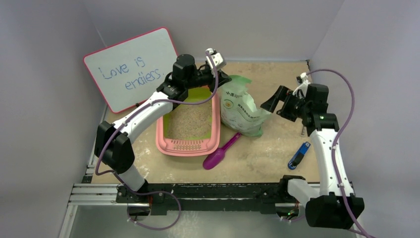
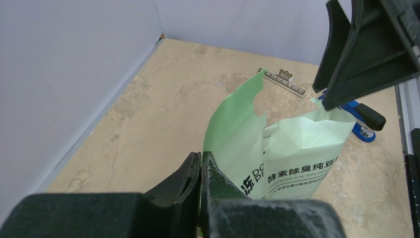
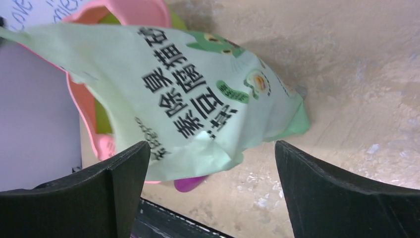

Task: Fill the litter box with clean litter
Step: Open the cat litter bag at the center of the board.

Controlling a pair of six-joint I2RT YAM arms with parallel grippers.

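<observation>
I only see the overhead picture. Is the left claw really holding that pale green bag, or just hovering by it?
Observer: Holding. The left wrist view shows the left gripper shut on the bag.
Operator: And the other claw?
Observer: The right wrist view shows the right gripper wide open, facing the bag, not gripping it.
Operator: Is the bag opened?
Observer: Yes, left wrist view: its top is torn ragged.

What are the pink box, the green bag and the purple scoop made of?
The litter box looks like smooth moulded plastic, slots in its lip. The bag seems thin printed film or coated paper, crinkled, torn on top. The scoop looks like glossy plastic.
</observation>
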